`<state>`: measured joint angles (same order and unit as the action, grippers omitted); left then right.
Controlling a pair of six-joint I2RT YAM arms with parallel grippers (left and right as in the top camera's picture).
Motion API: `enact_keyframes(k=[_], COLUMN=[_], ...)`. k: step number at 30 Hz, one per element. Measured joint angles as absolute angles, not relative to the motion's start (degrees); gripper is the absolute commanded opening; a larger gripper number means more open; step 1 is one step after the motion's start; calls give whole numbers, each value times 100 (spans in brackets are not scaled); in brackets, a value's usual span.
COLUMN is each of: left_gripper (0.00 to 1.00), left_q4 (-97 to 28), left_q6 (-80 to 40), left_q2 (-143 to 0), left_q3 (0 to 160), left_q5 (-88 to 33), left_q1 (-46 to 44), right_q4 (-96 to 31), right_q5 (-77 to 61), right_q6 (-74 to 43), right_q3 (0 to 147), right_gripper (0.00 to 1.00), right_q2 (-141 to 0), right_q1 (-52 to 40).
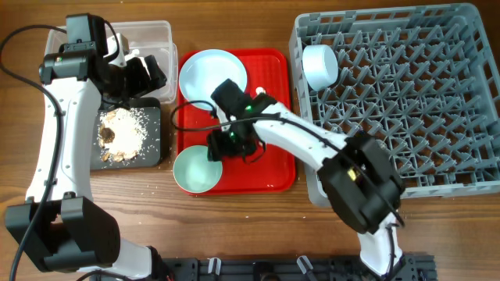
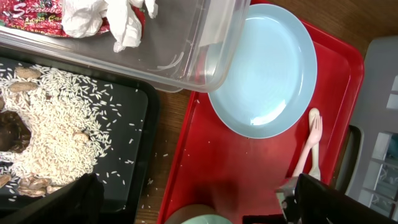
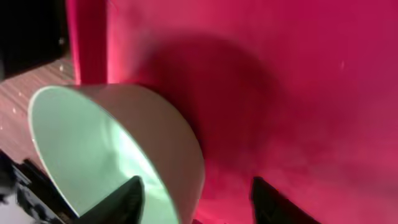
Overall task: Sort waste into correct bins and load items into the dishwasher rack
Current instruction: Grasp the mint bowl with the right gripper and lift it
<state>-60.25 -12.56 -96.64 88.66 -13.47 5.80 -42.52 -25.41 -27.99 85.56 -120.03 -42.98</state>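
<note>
Wooden table [image 1: 250, 226] carries clear tub [image 1: 160, 31], black tray [image 1: 155, 158], red tray [image 1: 273, 168], grey rack [image 1: 437, 101]

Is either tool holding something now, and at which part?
Nothing is held. The right tool stands open astride the rim of the mint bowl; the left tool is open and empty.

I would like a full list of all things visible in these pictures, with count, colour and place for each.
grey plastic lattice rack: one, grey, table's right side
pale blue round bowl: one, rack's far-left corner
flat red tray: one, centre
pale blue round plate: one, red tray's far end
mint round bowl: one, red tray's near-left corner
white plastic spoon: at least one, beside plate
clear plastic rectangular tub: one, far left
crumpled white paper: in tub
red-and-white wrapper: one, in tub
shallow black rectangular tray: one, before tub
white grains, brown scraps: on black tray
left arm: jaws open
right arm: jaws open, astride mint bowl's wall
</note>
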Motion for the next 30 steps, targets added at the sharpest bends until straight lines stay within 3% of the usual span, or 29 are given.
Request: enact_keyframes(k=[2,3,12,17,20,27,30], left_gripper=[100,100,100,100,100,100,100], left_q4=[-6025,-6023,-6025,-6031,-6020,-6023,-6023], left_q6=[-1256,-1256,-1256,-1256,-1256,-1256,-1256], left_q2=[-9664,-9664,-9664,-9664,-9664,-9664,-9664], left_q3=[8866,8866,8866,8866,8866,8866,8866], left_q5=[-1347,-1347,-1350,-1350,-1350,-1347,-1347], left_q1=[580,580,580,580,580,580,580], right_q4=[-4265,-4270,-4482,-5061,-5634,-6023,-5942], right_q5=[-2569,-2571,-2185,2115,3933,6499,6910], right_q6=[-2963,-3009,-2969,-2742,-2351,-1601,-1463], right_q3=[8558,8556,8562,8729,8823,7690,7566], right_gripper=[7,4,4,4,4,4,4], right_q2=[-12014,-12014,-11736,-8143,-7334,-8484,-9118], right_q1=[-4270,-4265,-3955,-2954,-3002,-2995,-2995])
